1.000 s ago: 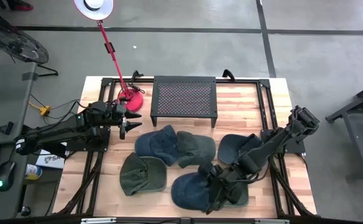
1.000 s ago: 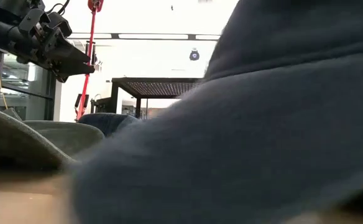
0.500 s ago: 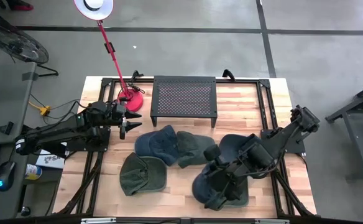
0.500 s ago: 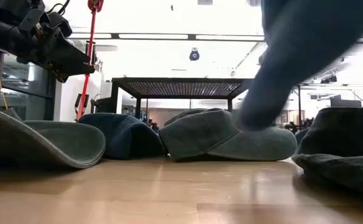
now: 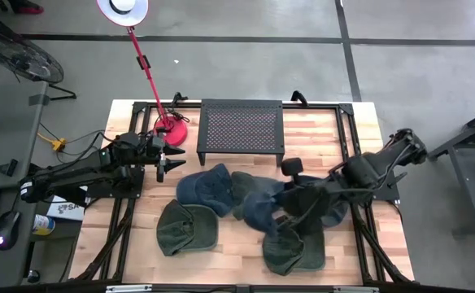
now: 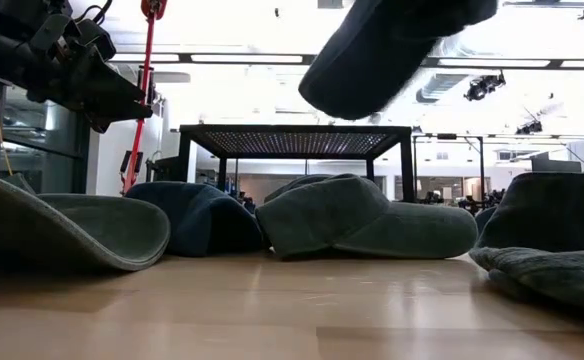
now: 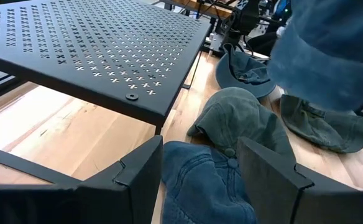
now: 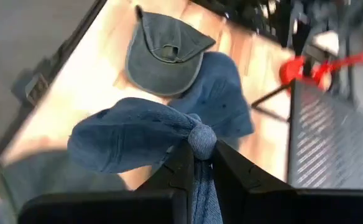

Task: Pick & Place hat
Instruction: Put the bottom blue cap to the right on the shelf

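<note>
A blue hat [image 5: 259, 209] hangs in the air over the middle of the table, with my right gripper [image 8: 199, 163] shut on it; in the low view the blue hat [image 6: 392, 45] floats high above the wood. Several other hats lie on the table: a blue one [image 5: 205, 187], a green one [image 5: 256, 189], an olive one [image 5: 185, 226] and a green one [image 5: 296, 251] near the front edge. My left gripper [image 5: 166, 161] waits open at the left, above the table, just left of the blue hat [image 7: 200, 186]. My right gripper pinches a bunched-up knot of the blue hat's cloth [image 8: 201, 140] between its two fingers. The fingers slant down from the table's right side. The hat is lifted clear of the table and droops to one side of the fingers, its crown [image 8: 128, 142] sagging.
A black perforated rack [image 5: 241, 130] stands at the back centre on legs. A red lamp base [image 5: 171, 132] with its slanting red pole [image 5: 144, 61] stands back left. A grey-blue hat [image 5: 307, 189] lies partly under my right arm. Black frame rails [image 5: 353, 134] run along the table's sides.
My right gripper has risen and drawn toward the table's far edge, rolling its wrist, still shut on the blue hat. The hat has left the wood near the front edge and now hangs clear, baring the green hat that lay beside it.
</note>
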`<state>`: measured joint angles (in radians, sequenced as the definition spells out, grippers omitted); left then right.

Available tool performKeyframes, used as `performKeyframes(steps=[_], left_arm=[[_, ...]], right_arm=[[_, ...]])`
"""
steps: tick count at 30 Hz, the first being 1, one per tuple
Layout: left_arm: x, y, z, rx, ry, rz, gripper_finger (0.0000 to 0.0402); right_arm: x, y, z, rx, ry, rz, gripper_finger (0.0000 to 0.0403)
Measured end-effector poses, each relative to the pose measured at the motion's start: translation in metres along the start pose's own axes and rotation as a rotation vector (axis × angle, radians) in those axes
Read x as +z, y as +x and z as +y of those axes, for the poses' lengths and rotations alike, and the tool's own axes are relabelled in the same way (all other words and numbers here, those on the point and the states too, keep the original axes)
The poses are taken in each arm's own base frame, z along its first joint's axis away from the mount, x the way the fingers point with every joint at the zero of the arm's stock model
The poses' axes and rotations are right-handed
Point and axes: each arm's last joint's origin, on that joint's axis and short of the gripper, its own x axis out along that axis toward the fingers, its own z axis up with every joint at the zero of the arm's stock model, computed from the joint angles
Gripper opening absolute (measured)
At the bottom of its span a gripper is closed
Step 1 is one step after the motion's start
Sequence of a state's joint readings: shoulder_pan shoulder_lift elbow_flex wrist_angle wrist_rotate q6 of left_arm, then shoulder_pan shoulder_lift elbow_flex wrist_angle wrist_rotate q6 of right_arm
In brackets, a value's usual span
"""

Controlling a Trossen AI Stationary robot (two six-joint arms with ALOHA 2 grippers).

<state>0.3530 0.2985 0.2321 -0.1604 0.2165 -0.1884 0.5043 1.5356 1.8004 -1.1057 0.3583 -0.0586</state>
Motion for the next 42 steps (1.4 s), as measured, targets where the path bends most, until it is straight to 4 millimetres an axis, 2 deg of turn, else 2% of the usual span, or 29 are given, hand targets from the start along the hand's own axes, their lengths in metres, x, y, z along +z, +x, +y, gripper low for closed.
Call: performKeyframes(steps=[8,11,20,29,42], left_arm=[[0.000,0.000,0.000,0.000,0.000,0.000,0.0204],[0.000,0.000,0.000,0.000,0.000,0.000,0.0204],[0.000,0.000,0.000,0.000,0.000,0.000,0.0204],[0.000,0.000,0.000,0.000,0.000,0.000,0.0204],[0.000,0.000,0.000,0.000,0.000,0.000,0.0204]], right_arm=[[-0.007,-0.016,-0.034,0.078,-0.449,-0.084,0.0033],[-0.006,-0.021,-0.049,0.123,-0.514,-0.178,0.0033],[-0.014,-0.034,-0.098,0.266,-0.533,-0.448,0.0033],[-0.027,-0.039,-0.137,0.439,-0.499,-0.676,0.0033],[-0.055,-0.027,-0.190,0.293,-0.442,-0.617,0.0032]])
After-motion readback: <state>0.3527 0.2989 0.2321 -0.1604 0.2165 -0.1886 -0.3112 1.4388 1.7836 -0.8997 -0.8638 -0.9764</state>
